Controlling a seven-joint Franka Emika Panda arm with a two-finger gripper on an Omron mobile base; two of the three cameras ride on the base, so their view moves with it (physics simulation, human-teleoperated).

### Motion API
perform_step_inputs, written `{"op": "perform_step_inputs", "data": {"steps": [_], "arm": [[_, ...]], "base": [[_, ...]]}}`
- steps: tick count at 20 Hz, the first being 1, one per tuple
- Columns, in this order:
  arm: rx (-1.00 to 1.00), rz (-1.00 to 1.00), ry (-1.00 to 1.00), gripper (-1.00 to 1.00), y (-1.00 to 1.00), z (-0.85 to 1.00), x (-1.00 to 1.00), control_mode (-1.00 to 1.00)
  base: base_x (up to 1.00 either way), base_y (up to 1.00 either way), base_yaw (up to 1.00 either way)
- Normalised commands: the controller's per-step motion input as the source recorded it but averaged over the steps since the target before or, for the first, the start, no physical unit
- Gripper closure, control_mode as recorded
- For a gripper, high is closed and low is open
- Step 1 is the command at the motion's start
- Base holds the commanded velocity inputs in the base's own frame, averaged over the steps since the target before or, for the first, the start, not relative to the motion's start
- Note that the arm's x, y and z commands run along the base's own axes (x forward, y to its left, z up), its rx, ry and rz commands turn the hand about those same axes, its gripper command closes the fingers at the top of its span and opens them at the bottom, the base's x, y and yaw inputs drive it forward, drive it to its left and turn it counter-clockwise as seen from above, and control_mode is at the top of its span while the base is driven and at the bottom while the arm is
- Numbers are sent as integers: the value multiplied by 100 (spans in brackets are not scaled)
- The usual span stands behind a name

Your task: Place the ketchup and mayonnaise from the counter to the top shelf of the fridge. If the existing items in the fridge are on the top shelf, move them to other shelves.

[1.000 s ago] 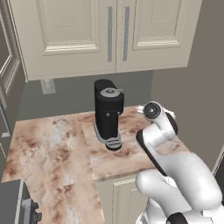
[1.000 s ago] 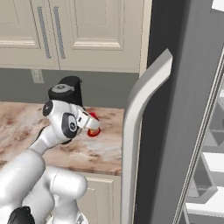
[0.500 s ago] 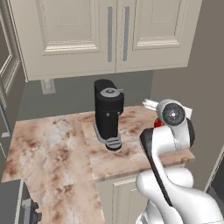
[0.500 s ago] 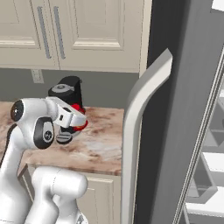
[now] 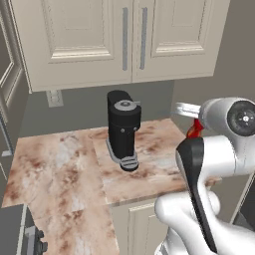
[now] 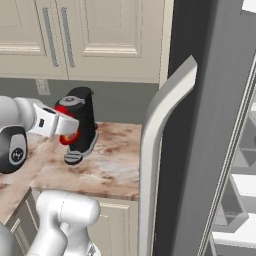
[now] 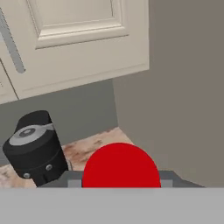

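My gripper (image 6: 69,125) is shut on the ketchup (image 6: 67,138), held above the counter (image 6: 115,167) well out in front of the black coffee machine, to its right in the left base view. In the hand view the bottle's round red cap (image 7: 120,167) sits between the fingers, with the gripper (image 7: 120,178) around it. From the left base view a sliver of the red ketchup (image 5: 194,129) shows behind my white arm. The fridge (image 6: 200,125) stands to the right, its grey door with the long curved handle (image 6: 160,150) swung open and white shelves (image 6: 244,185) at the far right edge. The mayonnaise and the existing items are out of view.
The black coffee machine (image 5: 123,130) stands mid-counter (image 5: 60,164) under cream wall cabinets (image 5: 124,40). It also appears at the hand view's lower left (image 7: 36,148). The open fridge door's edge juts between the counter and the fridge interior.
My arm has swung round over the counter and the hand carrying the ketchup has shifted left in the right base view, turning as it went. The coffee machine and fridge door stayed put.
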Motion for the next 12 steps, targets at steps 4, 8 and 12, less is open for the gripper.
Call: {"op": "perform_step_inputs", "data": {"steps": [4,8,12], "arm": [[0,0,0,100,0,0,-19,-100],[0,6,0,100,0,0,-67,-100],[0,4,0,100,0,0,-25,100]], "base": [[0,0,0],[0,0,0],[-75,0,15]]}}
